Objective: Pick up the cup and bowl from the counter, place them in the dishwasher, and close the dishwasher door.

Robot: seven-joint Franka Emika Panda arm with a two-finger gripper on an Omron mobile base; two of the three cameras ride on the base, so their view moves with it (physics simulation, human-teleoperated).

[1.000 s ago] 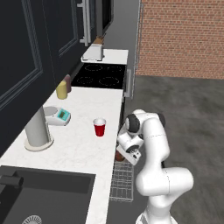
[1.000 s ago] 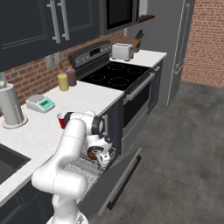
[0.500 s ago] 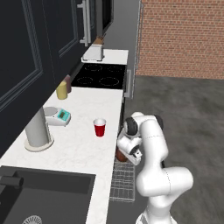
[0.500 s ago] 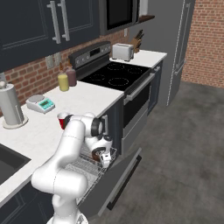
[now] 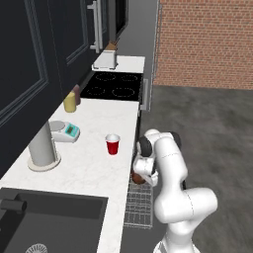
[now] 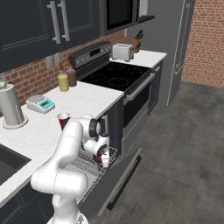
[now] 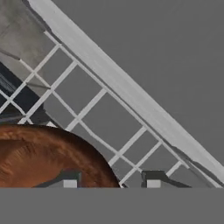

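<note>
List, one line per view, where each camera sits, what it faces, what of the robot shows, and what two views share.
Left base view: behind the arm's left, facing along the counter past the cup to the stovetop; the white arm rises at lower right.
Right base view: behind the arm's right, facing the stovetop and open dishwasher door; the arm rises at lower left.
Hand view: on the hand, facing down at the wire rack; fingertips at the bottom are open at the bowl's rim.
Shared: both base views show the gripper over the rack.
</note>
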